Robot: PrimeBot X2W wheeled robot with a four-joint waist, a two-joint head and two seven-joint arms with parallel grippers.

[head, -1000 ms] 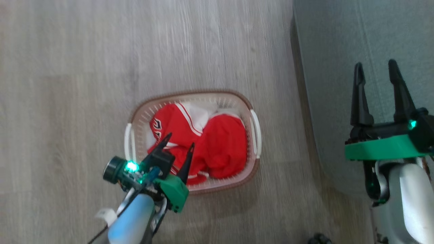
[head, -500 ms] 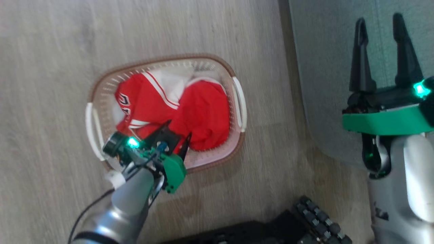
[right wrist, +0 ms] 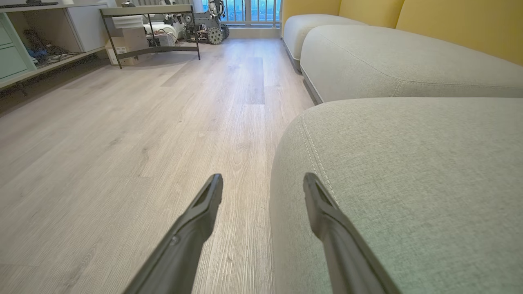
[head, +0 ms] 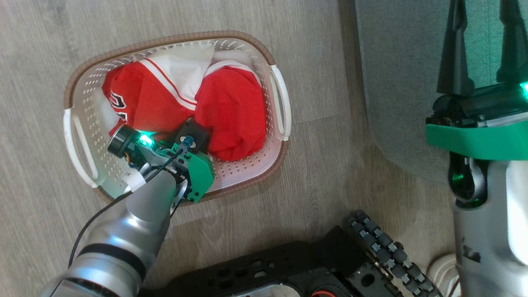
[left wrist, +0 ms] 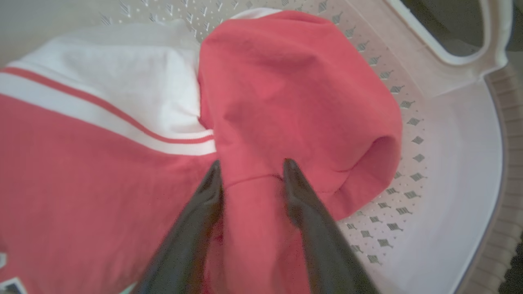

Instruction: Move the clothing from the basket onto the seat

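The cream basket point(head: 247, 49) stands on the wood floor and holds the red clothing point(head: 231, 107), which has white stripes and a white panel. My left gripper point(left wrist: 251, 165) is down inside the basket and open. Its dark fingers point(left wrist: 212, 183) press into the cloth with a ridge of red clothing point(left wrist: 294, 94) between them. From the head camera, its fingertips are buried under its green wrist point(head: 194, 169). My right gripper point(right wrist: 262, 179) is open and empty, hovering over the rounded edge of the grey-green seat point(right wrist: 408, 171), which lies right of the basket point(head: 396, 82).
My black wheeled base point(head: 371, 243) sits at the bottom of the head view, close to the basket and seat. Past the right gripper lie open wood floor point(right wrist: 163, 122), a second cushion point(right wrist: 388, 61), yellow backrests point(right wrist: 449, 24) and shelving point(right wrist: 49, 36).
The head camera has dropped closer, so the whole picture shifted. My left gripper has gone down into the basket, and its fingers now sink into the red cloth. The right gripper stays open.
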